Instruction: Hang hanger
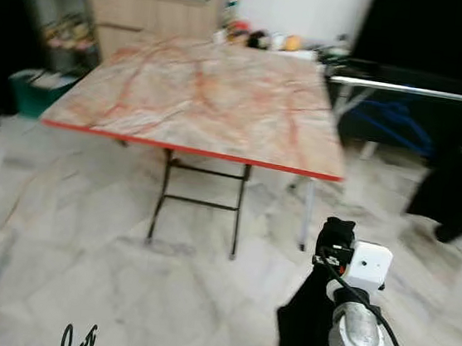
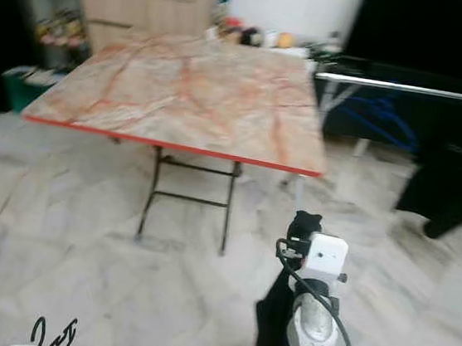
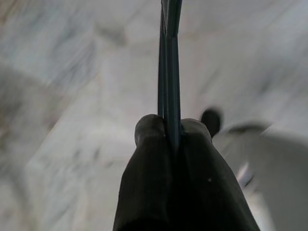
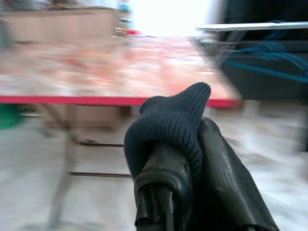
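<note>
In the left wrist view my left gripper (image 3: 172,130) is shut on a thin dark blue hanger (image 3: 169,57), whose bar runs straight out from between the fingers over the marble floor. That arm hangs low at the bottom left edge of the eye views. My right gripper (image 1: 337,231) is raised at the lower right, shut on a dark knitted garment (image 4: 168,115) that droops below the wrist (image 1: 306,332). A silver clothes rail (image 1: 415,91) runs across the far right, beyond the table, with blue hangers (image 1: 395,121) under it.
A folding table with a marble-patterned top (image 1: 206,95) and red edge stands straight ahead on thin metal legs. Dark clothing (image 1: 454,194) hangs at the far right. A green bin (image 1: 33,90) and a wooden cabinet (image 1: 149,9) are at the back left.
</note>
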Robot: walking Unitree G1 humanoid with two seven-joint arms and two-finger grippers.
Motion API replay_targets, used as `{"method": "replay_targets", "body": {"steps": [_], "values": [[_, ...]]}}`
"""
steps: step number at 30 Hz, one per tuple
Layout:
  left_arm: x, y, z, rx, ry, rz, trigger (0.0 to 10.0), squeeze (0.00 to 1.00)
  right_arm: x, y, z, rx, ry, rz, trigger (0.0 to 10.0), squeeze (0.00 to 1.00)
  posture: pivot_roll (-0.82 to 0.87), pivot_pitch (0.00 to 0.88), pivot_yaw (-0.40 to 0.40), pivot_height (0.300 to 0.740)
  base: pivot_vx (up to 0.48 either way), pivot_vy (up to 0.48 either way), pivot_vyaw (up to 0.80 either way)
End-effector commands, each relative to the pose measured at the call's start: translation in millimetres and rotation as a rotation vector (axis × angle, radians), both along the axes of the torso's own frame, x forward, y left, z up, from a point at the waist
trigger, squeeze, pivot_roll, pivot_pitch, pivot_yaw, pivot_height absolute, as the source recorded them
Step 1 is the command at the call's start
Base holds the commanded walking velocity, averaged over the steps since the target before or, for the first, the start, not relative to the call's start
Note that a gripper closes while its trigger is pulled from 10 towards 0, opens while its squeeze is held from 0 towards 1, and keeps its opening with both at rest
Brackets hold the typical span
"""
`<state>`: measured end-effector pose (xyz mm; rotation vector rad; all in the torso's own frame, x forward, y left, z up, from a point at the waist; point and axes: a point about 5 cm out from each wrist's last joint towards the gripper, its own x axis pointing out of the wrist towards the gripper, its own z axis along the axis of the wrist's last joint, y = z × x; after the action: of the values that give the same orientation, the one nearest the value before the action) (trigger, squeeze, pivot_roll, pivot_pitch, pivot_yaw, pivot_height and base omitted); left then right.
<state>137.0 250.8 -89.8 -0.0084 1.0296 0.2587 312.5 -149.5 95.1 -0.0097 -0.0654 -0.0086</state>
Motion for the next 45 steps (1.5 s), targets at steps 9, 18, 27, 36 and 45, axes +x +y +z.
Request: {"method": "replay_targets", "body": {"steps": [9, 18, 27, 36, 45], "values": [[6.2, -5.1, 1, -0.016, -0.018, 0.001, 10.0, 0.0, 1.5, -6.0, 16, -0.019, -0.075, 0.006, 10.0, 0.0, 0.05, 0.01, 0.002, 0.74, 0.316, 0.0, 0.0], [1.3, -1.7, 0, -0.019, -0.003, 0.007, 10.0, 0.0, 7.0, 1.5, 24, -0.023, -0.095, 0.059, 10.0, 0.0, 0.05, 0.006, 0.003, 0.74, 0.317, 0.0, 0.0], [1.2, -8.6, -2, -0.026, 0.007, 0.003, 10.0, 0.0, 27.7, 17.2, 45, -0.012, -0.13, 0.125, 10.0, 0.0, 0.05, 0.0, 0.014, 0.74, 0.322, 0.0, 0.0], [1.3, -20.5, -5, -0.035, 0.013, -0.026, 10.0, 0.0, 53.1, 34.2, 90, -0.028, -0.238, 0.207, 10.0, 0.0, 0.04, 0.002, 0.021, 0.74, 0.321, 0.0, 0.0], [3.3, -48.8, -10, -0.059, 0.019, -0.056, 10.0, 0.0, 80.3, 29.1, 157, -0.088, -0.382, 0.219, 10.0, 0.0, 0.04, 0.002, 0.028, 0.74, 0.324, 0.0, 0.0]]}}
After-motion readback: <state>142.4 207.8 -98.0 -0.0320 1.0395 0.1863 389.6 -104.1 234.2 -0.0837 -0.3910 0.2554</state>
